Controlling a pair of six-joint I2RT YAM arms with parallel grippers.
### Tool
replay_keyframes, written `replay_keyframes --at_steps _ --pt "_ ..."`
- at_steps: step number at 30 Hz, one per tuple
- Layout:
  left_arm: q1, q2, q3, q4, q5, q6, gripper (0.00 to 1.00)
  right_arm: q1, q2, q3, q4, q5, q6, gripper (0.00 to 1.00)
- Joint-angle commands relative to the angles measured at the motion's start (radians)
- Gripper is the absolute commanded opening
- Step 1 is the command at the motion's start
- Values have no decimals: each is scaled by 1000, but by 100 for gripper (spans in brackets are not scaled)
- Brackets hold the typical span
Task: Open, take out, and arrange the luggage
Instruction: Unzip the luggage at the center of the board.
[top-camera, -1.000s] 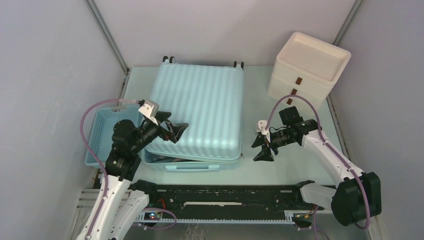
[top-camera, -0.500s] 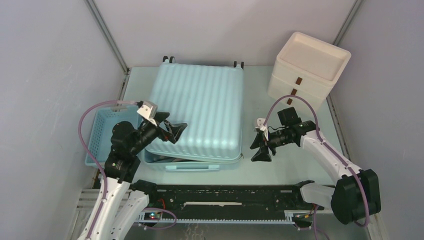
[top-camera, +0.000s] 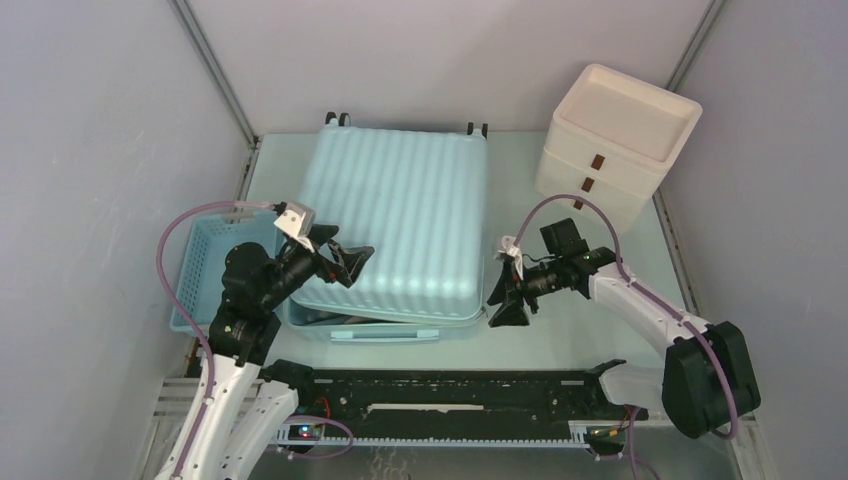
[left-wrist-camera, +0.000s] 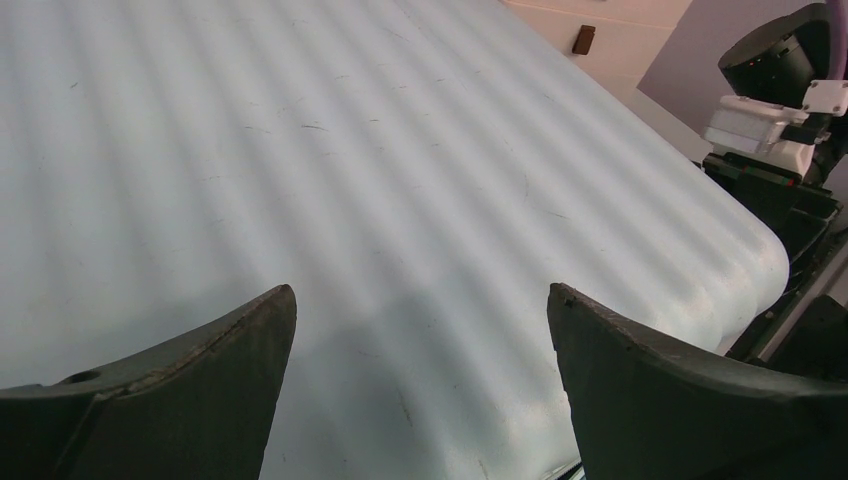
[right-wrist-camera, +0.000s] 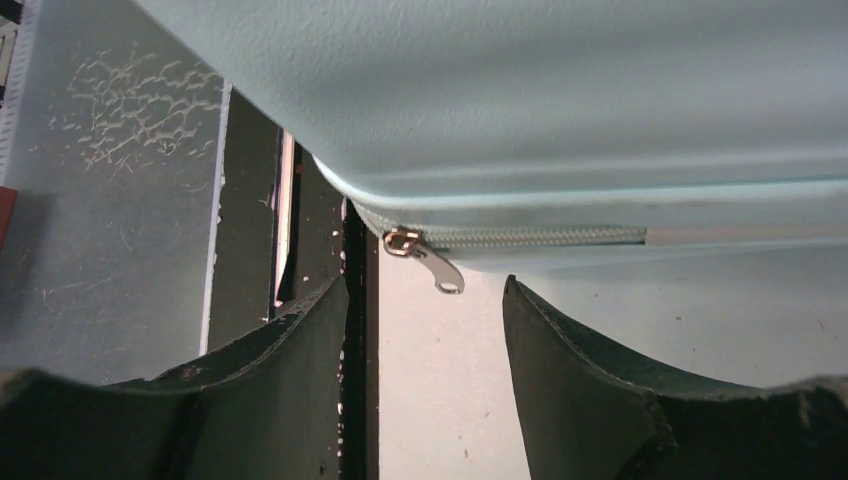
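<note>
R end effector (right-wrist-camera: 425, 300) part-open, empty, just short of luggage (top-camera: 400, 210) zip pull (right-wrist-camera: 430, 258); L end effector (left-wrist-camera: 420, 300) wide over its top.

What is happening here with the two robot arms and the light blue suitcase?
The two arms are starting to open the pale mint-blue hard-shell suitcase, which lies flat on the table with its lid down. The left gripper hovers open over the near-left part of the ribbed lid and holds nothing. The right gripper is open at the near-right corner, and the metal zipper pull hangs just ahead of its fingers, not gripped yet.
</note>
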Motion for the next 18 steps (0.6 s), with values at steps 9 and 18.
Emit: replay_keyframes --at_steps 9,18 --pt "-6 -5 -10 18 -12 14 100 96 36 2 161 97 175 64" --pt "-6 -8 -11 17 -12 14 100 111 37 14 101 41 99 48"
